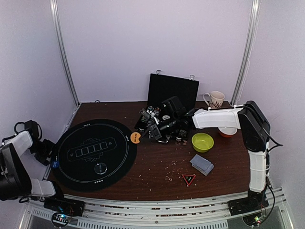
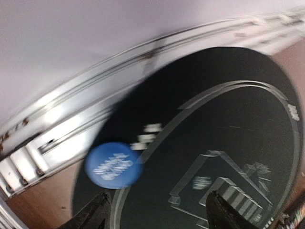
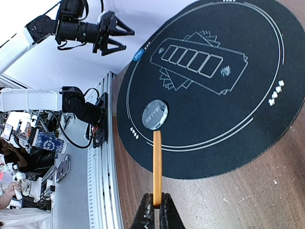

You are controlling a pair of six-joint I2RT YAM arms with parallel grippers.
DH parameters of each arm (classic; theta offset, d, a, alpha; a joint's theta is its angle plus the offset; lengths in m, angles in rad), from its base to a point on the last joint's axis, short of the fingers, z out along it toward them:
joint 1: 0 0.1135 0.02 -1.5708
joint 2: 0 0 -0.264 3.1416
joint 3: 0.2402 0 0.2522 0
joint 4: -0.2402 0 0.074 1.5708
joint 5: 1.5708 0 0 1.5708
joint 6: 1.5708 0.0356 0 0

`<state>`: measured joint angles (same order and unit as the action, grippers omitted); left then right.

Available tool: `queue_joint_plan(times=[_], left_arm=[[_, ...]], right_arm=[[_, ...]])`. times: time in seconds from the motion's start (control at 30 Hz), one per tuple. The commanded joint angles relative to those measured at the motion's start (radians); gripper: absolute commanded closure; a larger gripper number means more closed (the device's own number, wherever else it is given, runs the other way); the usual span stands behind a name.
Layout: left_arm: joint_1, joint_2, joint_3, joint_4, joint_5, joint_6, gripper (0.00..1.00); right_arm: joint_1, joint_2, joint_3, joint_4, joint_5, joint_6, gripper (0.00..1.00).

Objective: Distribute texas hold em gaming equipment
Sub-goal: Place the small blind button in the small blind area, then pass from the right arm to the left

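Left wrist view: the left pincer (image 2: 159,212) stands spread and empty, with the blue disc (image 2: 114,165) lying free at the mat (image 2: 224,119) edge. The right wrist view shows the right pincer (image 3: 157,207) clamped on the orange disc (image 3: 157,167), which is edge-on.

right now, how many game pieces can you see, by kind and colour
blue disc: 1
orange disc: 1
clear disc: 1
deck: 1
red triangle: 1
total: 5
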<state>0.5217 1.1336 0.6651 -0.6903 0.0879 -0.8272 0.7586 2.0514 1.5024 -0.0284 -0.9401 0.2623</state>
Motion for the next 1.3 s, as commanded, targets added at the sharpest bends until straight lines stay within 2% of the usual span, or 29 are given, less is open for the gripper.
queue_joint_plan(times=[0.0, 0.1, 0.2, 0.27, 0.33, 0.47, 0.57, 0.67, 0.8, 0.9, 0.97, 1.03, 1.1, 1.13, 1.17, 1.2, 1.27], left_arm=[[-0.153, -0.061, 0.167, 0.021, -0.113, -0.009, 0.27], [-0.263, -0.097, 0.232, 0.064, -0.178, 0.03, 0.25], [-0.363, -0.102, 0.226, 0.164, -0.127, 0.102, 0.25], [-0.459, -0.088, 0.229, 0.283, -0.071, 0.219, 0.27], [-0.558, -0.066, 0.248, 0.394, 0.043, 0.383, 0.27], [-0.704, -0.016, 0.275, 0.561, 0.494, 0.642, 0.27], [-0.816, 0.039, 0.279, 0.595, 0.694, 0.802, 0.22], [-0.846, 0.109, 0.296, 0.599, 0.754, 0.872, 0.2], [-0.847, 0.197, 0.347, 0.575, 0.921, 0.924, 0.21], [-0.847, 0.218, 0.352, 0.58, 0.918, 0.943, 0.23], [-0.846, 0.232, 0.362, 0.574, 0.921, 0.95, 0.31], [-0.847, 0.245, 0.38, 0.555, 0.938, 0.962, 0.46], [-0.846, 0.253, 0.393, 0.532, 0.95, 0.978, 0.66], [-0.846, 0.255, 0.397, 0.517, 0.956, 0.984, 0.82], [-0.847, 0.254, 0.397, 0.508, 0.961, 0.99, 0.93], [-0.846, 0.251, 0.394, 0.5, 0.966, 0.996, 1.0], [-0.846, 0.246, 0.389, 0.485, 0.983, 0.998, 1.0]], right_arm=[[0.0, -0.049, 0.071, -0.055, 0.016, -0.02, 1.0], [0.0, -0.043, 0.102, -0.068, 0.026, -0.023, 1.0], [0.004, -0.021, 0.145, -0.087, 0.038, -0.021, 1.0], [0.01, -0.003, 0.185, -0.103, 0.041, -0.018, 1.0], [0.013, 0.011, 0.231, -0.12, 0.04, -0.024, 1.0], [0.016, 0.027, 0.308, -0.153, 0.047, -0.073, 1.0], [0.021, 0.039, 0.35, -0.18, 0.048, -0.108, 1.0], [0.044, 0.039, 0.361, -0.188, 0.032, -0.142, 1.0], [0.066, 0.04, 0.364, -0.195, 0.011, -0.163, 1.0], [0.074, 0.046, 0.387, -0.22, 0.0, -0.187, 1.0], [0.076, 0.045, 0.387, -0.212, 0.003, -0.189, 1.0], [0.077, 0.047, 0.39, -0.199, -0.002, -0.181, 1.0], [0.078, 0.049, 0.392, -0.182, -0.004, -0.175, 1.0], [0.078, 0.049, 0.393, -0.178, -0.002, -0.175, 1.0], [0.079, 0.051, 0.395, -0.177, 0.0, -0.176, 1.0], [0.077, 0.052, 0.396, -0.177, 0.003, -0.176, 1.0], [0.077, 0.056, 0.397, -0.177, 0.008, -0.174, 1.0]])
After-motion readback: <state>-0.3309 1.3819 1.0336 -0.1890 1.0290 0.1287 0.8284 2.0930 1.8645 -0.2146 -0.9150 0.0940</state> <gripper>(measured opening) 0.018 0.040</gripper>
